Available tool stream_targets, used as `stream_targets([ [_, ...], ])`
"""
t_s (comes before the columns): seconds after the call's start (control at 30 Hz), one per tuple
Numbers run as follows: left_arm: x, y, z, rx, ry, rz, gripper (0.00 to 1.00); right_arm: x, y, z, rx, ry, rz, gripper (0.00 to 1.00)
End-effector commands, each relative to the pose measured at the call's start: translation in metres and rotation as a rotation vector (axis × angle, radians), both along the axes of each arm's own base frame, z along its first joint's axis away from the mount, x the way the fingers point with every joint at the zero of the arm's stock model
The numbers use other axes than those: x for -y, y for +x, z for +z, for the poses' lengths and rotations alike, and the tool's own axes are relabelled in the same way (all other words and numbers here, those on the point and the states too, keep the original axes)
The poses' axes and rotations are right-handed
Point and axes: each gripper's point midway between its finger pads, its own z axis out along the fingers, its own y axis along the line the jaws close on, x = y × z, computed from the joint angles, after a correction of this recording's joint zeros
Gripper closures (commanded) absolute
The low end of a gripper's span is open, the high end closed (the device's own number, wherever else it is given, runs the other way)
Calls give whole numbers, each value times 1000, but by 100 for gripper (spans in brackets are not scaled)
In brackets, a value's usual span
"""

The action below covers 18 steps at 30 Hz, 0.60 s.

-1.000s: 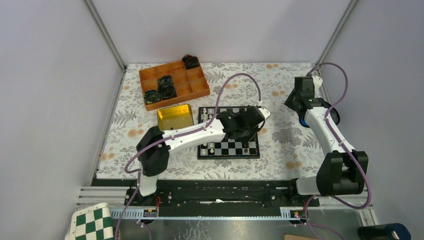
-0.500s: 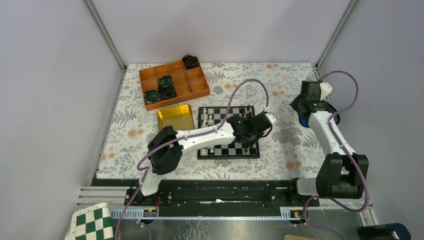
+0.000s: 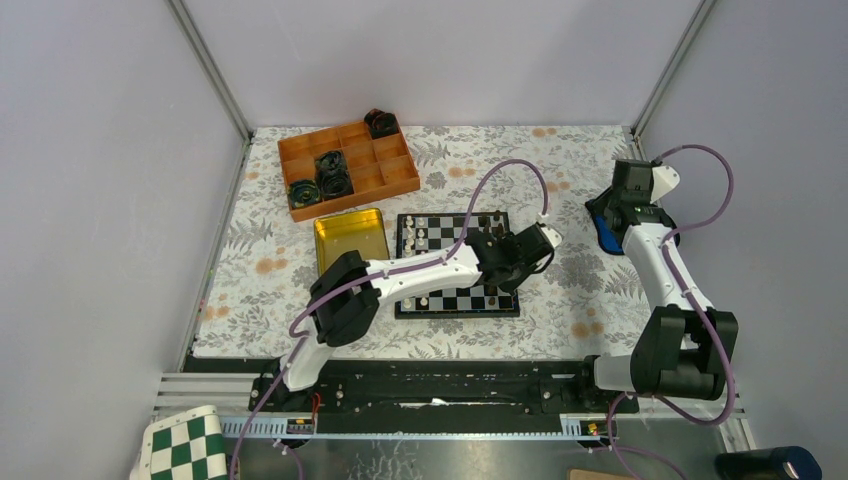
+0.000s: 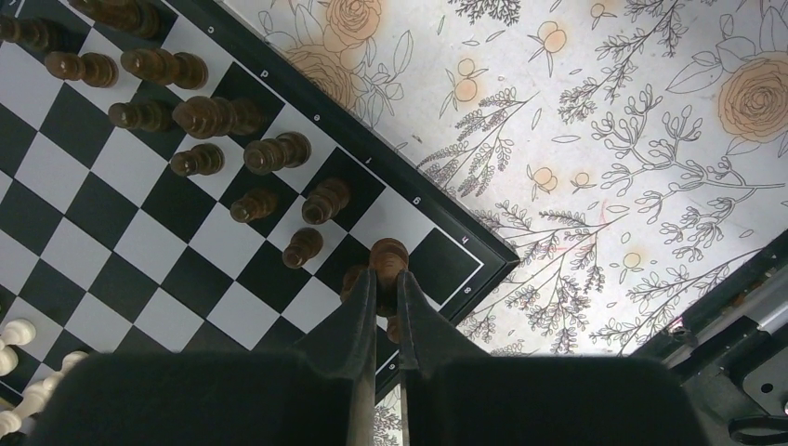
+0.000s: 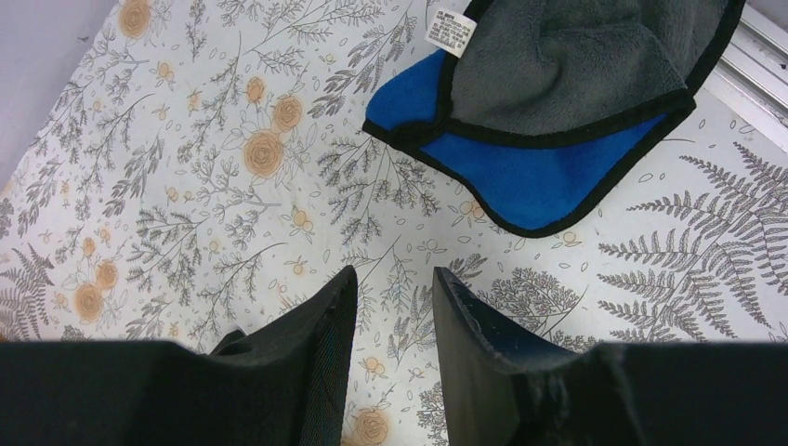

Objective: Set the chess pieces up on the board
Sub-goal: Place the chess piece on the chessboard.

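Observation:
The board (image 3: 455,300) lies mid-table, and its corner (image 4: 437,265) fills the left wrist view. Several dark brown chess pieces (image 4: 214,116) stand in two rows along the board's right side. White pieces (image 4: 17,333) show at the lower left of that view and along the board's far side (image 3: 424,236). My left gripper (image 4: 387,279) is shut on a dark brown piece (image 4: 388,255), held over the squares near the board's corner. My right gripper (image 5: 392,279) hangs open above the floral cloth, nothing between its fingers, over by the table's right edge (image 3: 615,215).
An orange compartment tray (image 3: 345,170) with black coiled objects sits back left. A gold tin (image 3: 350,236) lies beside the board. A blue and grey cloth (image 5: 558,102) lies at the right edge. A green checkered sheet (image 3: 185,447) lies at the front left.
The left arm has shifted slightly right over the board, lowering its piece near the right-hand corner. The right arm has drawn back toward the right edge.

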Motion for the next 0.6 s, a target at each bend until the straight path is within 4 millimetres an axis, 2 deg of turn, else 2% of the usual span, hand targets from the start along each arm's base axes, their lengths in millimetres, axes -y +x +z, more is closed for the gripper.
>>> stream_targets([
  [0.0,17,5,6,26,-42,-30,100,8,13,18,74,-14,-37,58],
  [0.57,17,12,-17,32,7,-20,99,6,18,10,68,-8,-19,58],
])
